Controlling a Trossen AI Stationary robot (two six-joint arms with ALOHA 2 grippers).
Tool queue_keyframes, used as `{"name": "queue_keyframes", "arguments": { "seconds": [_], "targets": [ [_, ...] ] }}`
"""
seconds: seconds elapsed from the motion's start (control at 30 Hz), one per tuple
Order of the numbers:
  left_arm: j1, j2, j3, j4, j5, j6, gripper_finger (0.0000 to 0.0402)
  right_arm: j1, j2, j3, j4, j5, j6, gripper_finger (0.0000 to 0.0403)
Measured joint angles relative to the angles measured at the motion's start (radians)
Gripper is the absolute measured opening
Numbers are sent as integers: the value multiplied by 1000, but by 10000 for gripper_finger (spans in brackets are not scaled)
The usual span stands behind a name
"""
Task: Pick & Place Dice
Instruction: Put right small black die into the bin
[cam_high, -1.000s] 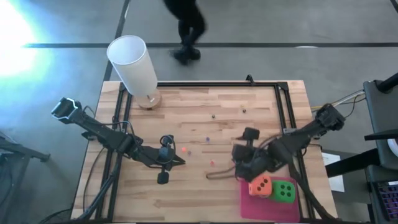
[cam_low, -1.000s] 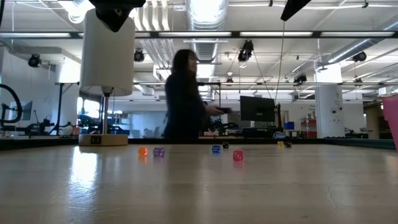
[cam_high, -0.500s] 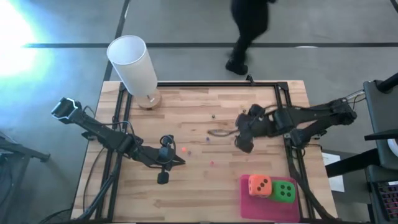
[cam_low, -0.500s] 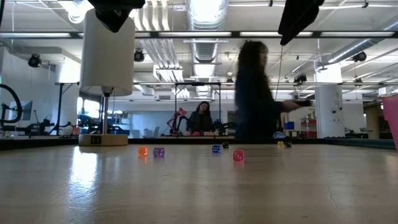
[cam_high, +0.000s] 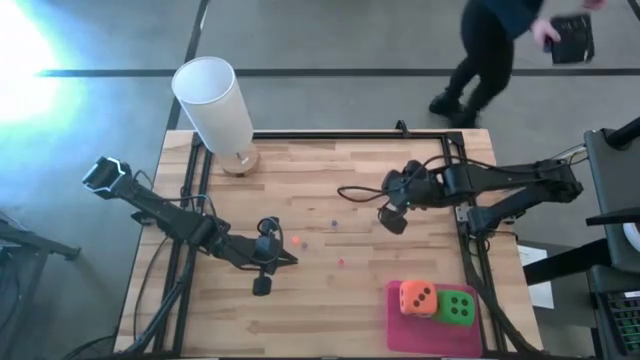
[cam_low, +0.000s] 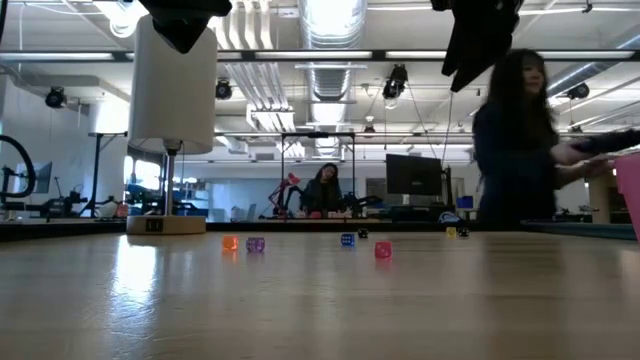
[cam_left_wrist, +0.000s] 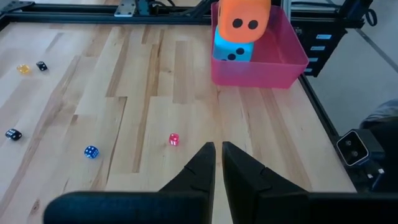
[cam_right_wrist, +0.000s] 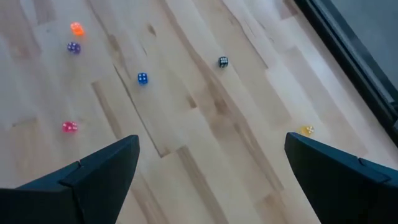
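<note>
A pink tray (cam_high: 400, 318) sits at the table's near right corner. In it an orange die (cam_high: 418, 297) lies beside a green die (cam_high: 458, 307). The left wrist view shows the orange die (cam_left_wrist: 244, 18) resting on top of a teal die (cam_left_wrist: 233, 51). My right gripper (cam_high: 392, 204) hangs open above the table's right middle, far side of the tray, with nothing between its fingers (cam_right_wrist: 93, 177). My left gripper (cam_high: 290, 260) waits shut over the table's left middle, pointing toward the tray (cam_left_wrist: 292, 62).
Several tiny dice lie scattered on the table's middle: pink (cam_right_wrist: 69, 127), blue (cam_right_wrist: 142, 78), black (cam_right_wrist: 222, 61), yellow (cam_right_wrist: 306, 130). A tall white cylinder (cam_high: 215, 105) stands on a wooden foot at the far left. A black frame (cam_high: 465, 200) runs along the edges. A person (cam_high: 490, 50) walks beyond the far edge.
My right gripper has swung from just beside the orange die at the pink tray toward the table's far edge, rolling as it went and staying open. The dice in the tray have kept still. The person beyond the table has walked from left to right.
</note>
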Motion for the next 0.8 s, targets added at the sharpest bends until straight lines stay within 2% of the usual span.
{"name": "queue_keyframes", "arguments": {
  "seconds": [0.4, 0.8],
  "targets": [
    [0, 0, 0, 3, 0, 0, 36, 0, 34, -33, 71, 0, -101, 400],
    [0, 0, 0, 2, 0, 0, 36, -53, 32, -105, 161, 1, -112, 392]
  ]
}}
